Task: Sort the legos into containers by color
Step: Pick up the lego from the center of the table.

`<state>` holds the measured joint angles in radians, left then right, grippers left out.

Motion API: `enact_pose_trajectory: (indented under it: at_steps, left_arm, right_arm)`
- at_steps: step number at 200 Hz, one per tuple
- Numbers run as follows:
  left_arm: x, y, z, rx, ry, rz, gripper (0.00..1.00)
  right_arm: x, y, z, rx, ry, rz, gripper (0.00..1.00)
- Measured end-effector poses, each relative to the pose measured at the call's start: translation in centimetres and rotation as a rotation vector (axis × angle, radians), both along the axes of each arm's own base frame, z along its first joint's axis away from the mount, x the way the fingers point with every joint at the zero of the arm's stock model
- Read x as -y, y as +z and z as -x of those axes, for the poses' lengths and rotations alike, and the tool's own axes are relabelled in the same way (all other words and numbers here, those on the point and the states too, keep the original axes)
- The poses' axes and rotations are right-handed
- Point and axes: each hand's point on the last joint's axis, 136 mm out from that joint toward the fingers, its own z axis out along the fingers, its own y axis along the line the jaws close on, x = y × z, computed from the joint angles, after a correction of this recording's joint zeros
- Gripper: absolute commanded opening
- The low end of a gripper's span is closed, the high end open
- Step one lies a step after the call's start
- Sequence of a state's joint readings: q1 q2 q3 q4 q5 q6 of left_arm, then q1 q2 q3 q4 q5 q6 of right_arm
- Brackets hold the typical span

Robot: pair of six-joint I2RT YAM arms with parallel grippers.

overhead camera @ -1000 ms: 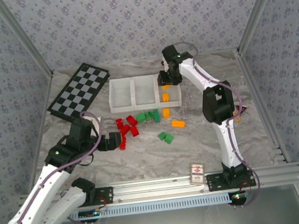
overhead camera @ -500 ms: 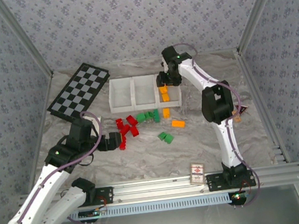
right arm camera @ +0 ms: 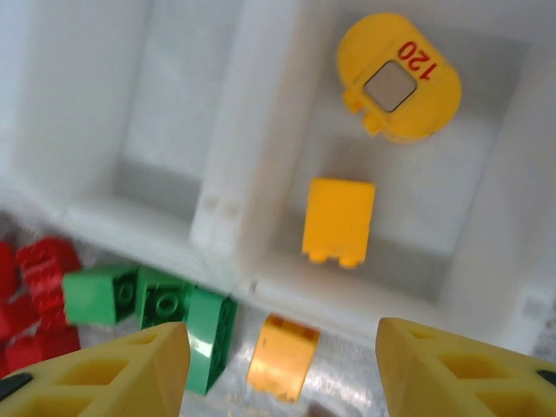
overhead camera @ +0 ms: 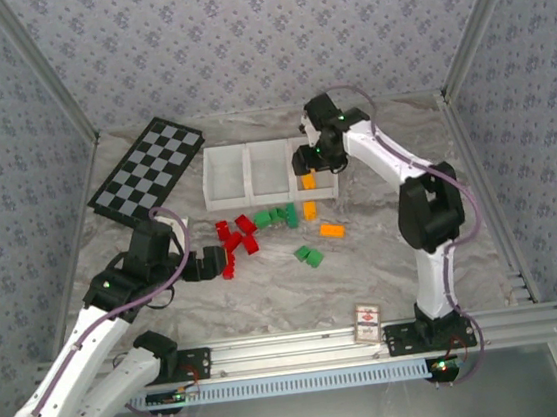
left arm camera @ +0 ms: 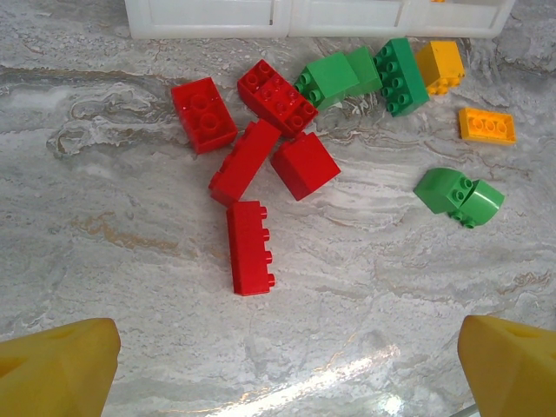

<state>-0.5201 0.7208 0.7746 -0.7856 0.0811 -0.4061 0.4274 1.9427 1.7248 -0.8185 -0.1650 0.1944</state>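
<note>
The containers are one white tray (overhead camera: pixel 227 177) with three bins. My right gripper (overhead camera: pixel 305 161) hangs open over the right bin (right arm camera: pixel 486 252), nothing between its yellow fingertips (right arm camera: pixel 130 369). An orange lego (right arm camera: pixel 339 221) and a round orange piece marked 120 (right arm camera: pixel 398 76) lie in that bin. Another orange lego (right arm camera: pixel 282 358) and green legos (right arm camera: pixel 187 334) lie just outside the tray's front wall. My left gripper (overhead camera: pixel 207 265) is open, well above the table beside the red legos (left arm camera: pixel 249 248). Further red (left arm camera: pixel 276 95), green (left arm camera: pixel 459 195) and orange legos (left arm camera: pixel 486 124) lie scattered in front of the tray.
A black-and-white checkerboard (overhead camera: pixel 148 168) lies at the back left. A small red-and-white card box (overhead camera: pixel 368 322) sits near the front rail by the right arm's base. Bare marbled tabletop (overhead camera: pixel 269 300) stretches in front of the bricks.
My right gripper has opened over the right bin, and that arm's elbow has swung to the right. An orange lego now lies loose in that bin. The left arm has not moved.
</note>
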Motion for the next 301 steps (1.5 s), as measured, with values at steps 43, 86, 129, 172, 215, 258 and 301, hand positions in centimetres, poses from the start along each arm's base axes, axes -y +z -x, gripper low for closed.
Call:
enact_pose_trajectory:
  at_steps: [43, 86, 129, 172, 215, 258, 301]
  left_arm:
    - [0.0, 0.0, 0.0, 0.0, 0.0, 0.0, 1.0]
    - [0.0, 0.0, 0.0, 0.0, 0.0, 0.0, 1.0]
    - [0.0, 0.0, 0.0, 0.001, 0.0, 0.001, 1.0]
    - [0.0, 0.0, 0.0, 0.001, -0.001, 0.001, 1.0]
    - [0.1, 0.1, 0.2, 0.009, -0.007, 0.006, 1.0]
    - [0.0, -0.1, 0.2, 0.006, -0.007, 0.004, 1.0]
    - [0.0, -0.1, 0.2, 0.006, -0.006, 0.004, 1.0]
  right_arm:
    - [1.6, 0.6, 7.1, 0.072, 0.2, 0.079, 0.66]
    - [4.2, -1.6, 13.6, 0.124, 0.461, 0.155, 0.84]
    - [4.7, -3.2, 15.7, 0.185, 0.657, 0.207, 0.87]
    - [4.1, -5.6, 14.8, 0.195, 0.79, 0.267, 0.88]
    - [3.0, -7.7, 14.0, 0.215, 0.905, 0.301, 0.87]
    - [3.1, -9.5, 13.8, 0.191, 0.963, 0.33, 0.85]
    - [3.3, -10.8, 13.4, 0.169, 0.975, 0.343, 0.82]
